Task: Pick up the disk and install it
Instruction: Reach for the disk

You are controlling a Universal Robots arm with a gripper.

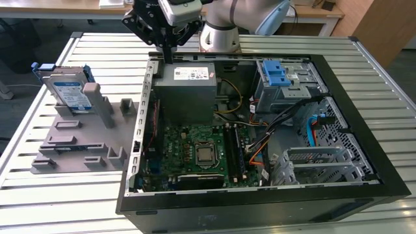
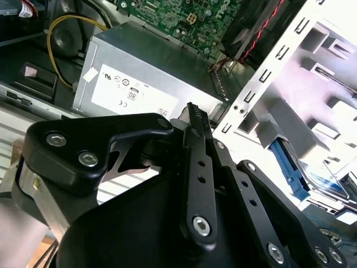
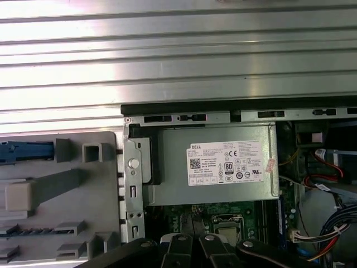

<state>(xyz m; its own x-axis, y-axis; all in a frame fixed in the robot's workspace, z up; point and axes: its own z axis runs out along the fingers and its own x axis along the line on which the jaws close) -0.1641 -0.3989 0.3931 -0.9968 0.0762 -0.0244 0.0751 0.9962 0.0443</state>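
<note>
Tool: my tool [image 1: 170,59] hangs point-down from my arm [image 1: 224,22] at the far edge of the computer case in the exterior view. It is above the end of the power supply that carries the white sticker.
Tool state: the fingers [image 2: 193,120] are pressed together and nothing is pinched between them.
Disk: the disk [image 1: 70,93] stands upright on its edge in a slot of the grey holder [image 1: 71,146], with its white-and-blue label facing out and its blue carrier around it. It is outside the case, on the exterior view's left, and well apart from my tool. The second wrist view shows it past the case wall [image 2: 324,181]. The first wrist view shows a strip of its blue carrier [image 3: 25,151].
Holder: flat on the table [image 1: 273,43], just beside the case wall, with several other slots and posts on it.
Computer case: the computer case [image 1: 364,187] lies open on its side on the slatted table, with the green board [image 1: 195,151] exposed inside.
Power supply: the grey power supply [image 1: 188,92] sits in the case corner nearest my tool and shows in both wrist views [image 2: 145,67] [image 3: 212,187].
Cage: a grey metal cage with blue latches [image 1: 281,78] sits toward the exterior view's right inside the case.
</note>
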